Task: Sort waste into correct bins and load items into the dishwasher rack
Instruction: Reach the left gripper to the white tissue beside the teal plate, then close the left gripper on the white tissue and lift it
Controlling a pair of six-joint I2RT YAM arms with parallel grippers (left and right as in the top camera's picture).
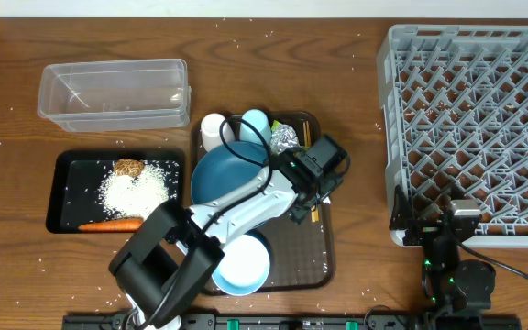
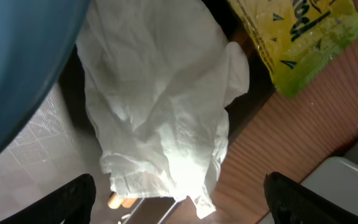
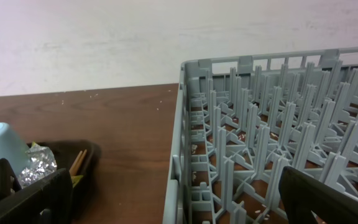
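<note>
In the left wrist view the crumpled white tissue [image 2: 160,112] lies on the brown serving tray [image 2: 36,162], between the dark-blue dish [image 2: 17,62] and the yellow-green packet [image 2: 297,37]. My left gripper [image 2: 179,205] is open, its fingers [image 2: 67,199] wide apart on either side of the tissue's near end, not touching it. Chopstick ends [image 2: 122,200] peek out under the tissue. Overhead, the left gripper [image 1: 302,209] hides the tissue. My right gripper [image 1: 434,225] is open and empty at the front-left corner of the grey dishwasher rack [image 1: 475,119].
The clear tub [image 1: 113,92] stands at the back left. The black tray [image 1: 62,197] holds rice [image 1: 136,191], a brown lump [image 1: 128,168] and a carrot [image 1: 110,224]. On the serving tray [image 1: 314,257] are a white cup [image 1: 214,131], light-blue cup [image 1: 255,122], foil ball [image 1: 285,137] and small bowl [image 1: 243,264].
</note>
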